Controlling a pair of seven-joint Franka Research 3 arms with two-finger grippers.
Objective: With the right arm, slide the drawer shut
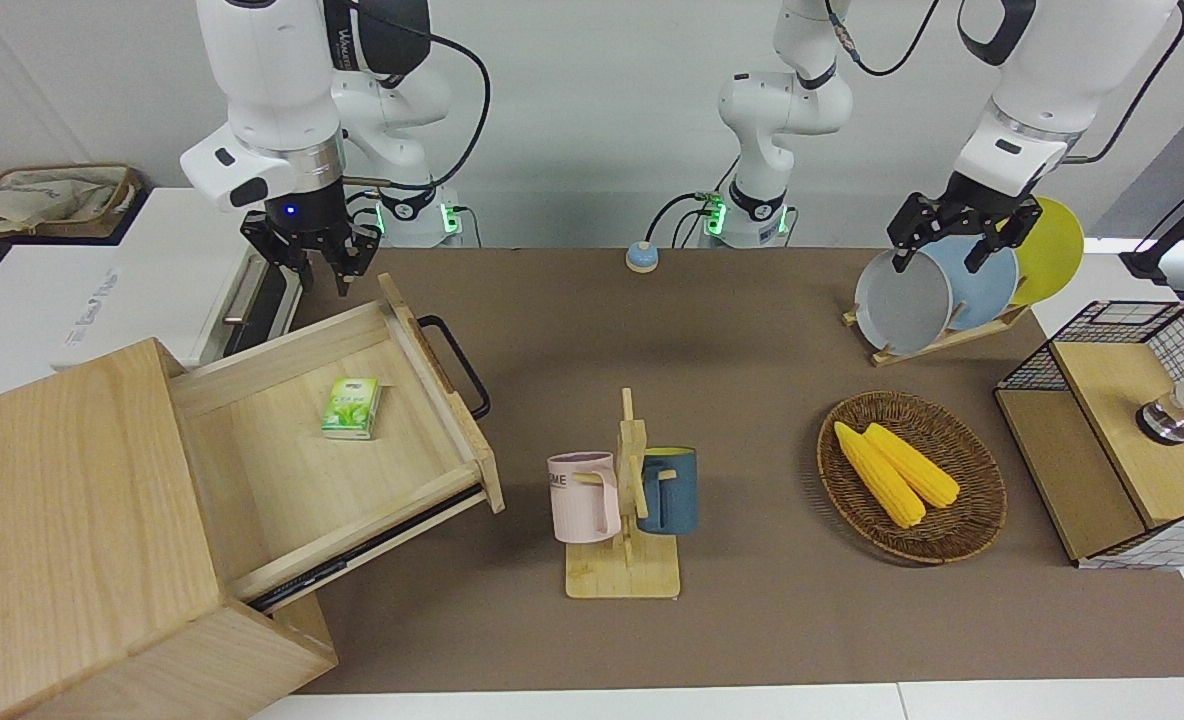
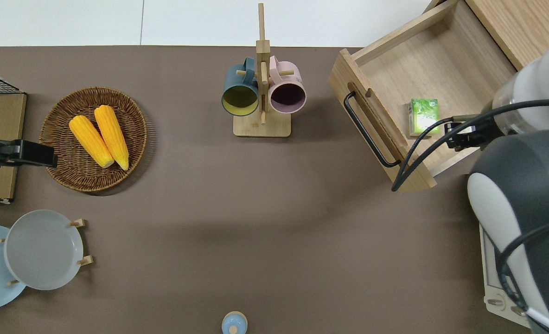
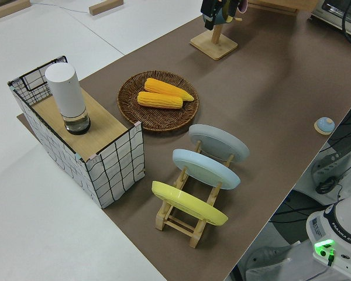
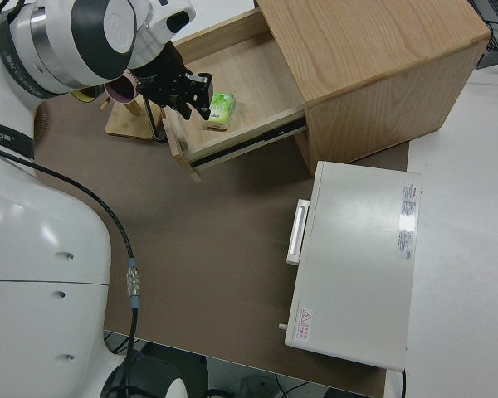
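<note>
Pale-wood cabinet (image 1: 72, 520) fills the near corner of the front view, at the right arm's end of the table, and from it the drawer (image 1: 342, 450) stands pulled well out toward the middle of the table. Its front panel carries a black bar handle (image 1: 457, 365), and that handle faces the mug rack (image 1: 624, 500). 1 small green box (image 1: 352, 408) lies flat on the drawer floor.

My right gripper (image 1: 314, 262) hangs in the air over the drawer's corner nearest the robots, close to the robot-side end of the front panel. I can see its 2 fingers parted with nothing between them. The left arm is parked, its gripper (image 1: 962, 235) with its fingers apart and empty.

What matters for the push: the front panel's long axis runs slantwise across the table, and the drawer slides at right angles to it, back into the cabinet. I judge the gripper must first cross to the handle side of the panel and drop, then press toward the cabinet. The right arm is clearly the nearer one.
</note>
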